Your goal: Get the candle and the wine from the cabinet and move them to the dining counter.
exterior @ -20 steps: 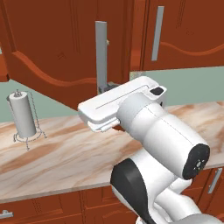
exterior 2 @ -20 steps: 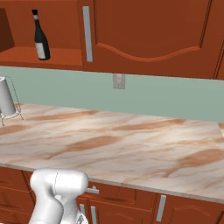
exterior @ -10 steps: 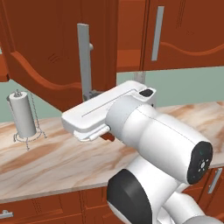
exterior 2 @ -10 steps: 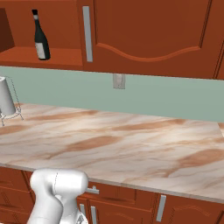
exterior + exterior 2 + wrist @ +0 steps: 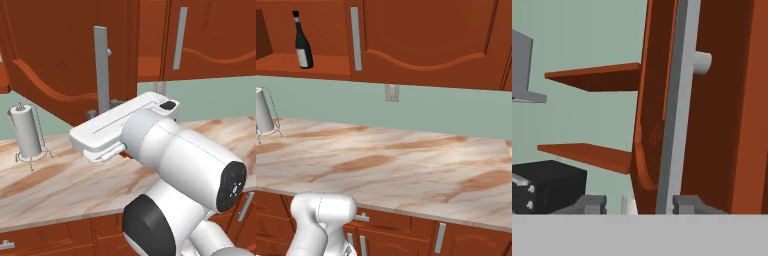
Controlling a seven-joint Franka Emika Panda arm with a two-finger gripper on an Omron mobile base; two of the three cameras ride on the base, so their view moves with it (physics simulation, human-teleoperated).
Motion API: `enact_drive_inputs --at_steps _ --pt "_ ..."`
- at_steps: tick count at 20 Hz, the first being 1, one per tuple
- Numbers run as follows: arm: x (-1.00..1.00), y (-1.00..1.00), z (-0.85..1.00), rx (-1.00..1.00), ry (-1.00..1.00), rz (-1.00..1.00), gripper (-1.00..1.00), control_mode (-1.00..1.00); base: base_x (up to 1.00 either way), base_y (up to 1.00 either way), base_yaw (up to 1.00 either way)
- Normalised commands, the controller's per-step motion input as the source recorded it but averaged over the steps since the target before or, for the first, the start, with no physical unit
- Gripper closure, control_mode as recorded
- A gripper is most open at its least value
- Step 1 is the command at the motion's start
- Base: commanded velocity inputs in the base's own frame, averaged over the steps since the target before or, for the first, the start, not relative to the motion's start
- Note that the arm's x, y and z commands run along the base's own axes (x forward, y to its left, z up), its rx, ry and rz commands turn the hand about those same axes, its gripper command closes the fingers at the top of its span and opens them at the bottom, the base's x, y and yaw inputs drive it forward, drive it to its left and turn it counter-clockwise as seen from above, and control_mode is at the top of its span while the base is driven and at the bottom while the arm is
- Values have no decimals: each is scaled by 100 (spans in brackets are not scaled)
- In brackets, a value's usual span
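The wine (image 5: 302, 40), a dark bottle with a pale label, stands on the open cabinet's (image 5: 326, 64) lower shelf at the far left. The cabinet door (image 5: 55, 65) is swung out toward me. Its long silver handle (image 5: 102, 70) rises just above my white hand. My gripper (image 5: 104, 111) sits at the handle's lower end. In the hand view my gripper (image 5: 639, 205) is open, with its fingertips (image 5: 592, 204) apart on either side of the door edge and handle bar (image 5: 674, 110). The candle and the dining counter are out of view.
A marble wall counter (image 5: 406, 160) backed by green wall runs below the cabinets. A grey paper-towel roll (image 5: 25, 132) on a wire stand sits at its left. Closed cabinet doors (image 5: 426, 40) hang to the right, and an outlet (image 5: 391, 92) is on the wall.
The door swung further out to the left with my hand on its handle, then stopped. The jaws have parted from the handle.
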Motion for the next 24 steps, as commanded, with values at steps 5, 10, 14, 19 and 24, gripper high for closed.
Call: enact_drive_inputs --at_steps 5,10,14,19,24 --pt "-67 -27 0 0 -3 3 -100 -100 0 0 0" --pt "-58 -67 4 0 -3 7 -100 -100 0 0 0" --pt "-25 -99 1 0 0 12 -100 -100 0 0 0" --pt "1 -92 0 3 -5 28 -100 -100 0 0 0" --pt "49 -54 0 12 -2 44 -100 -100 0 0 0"
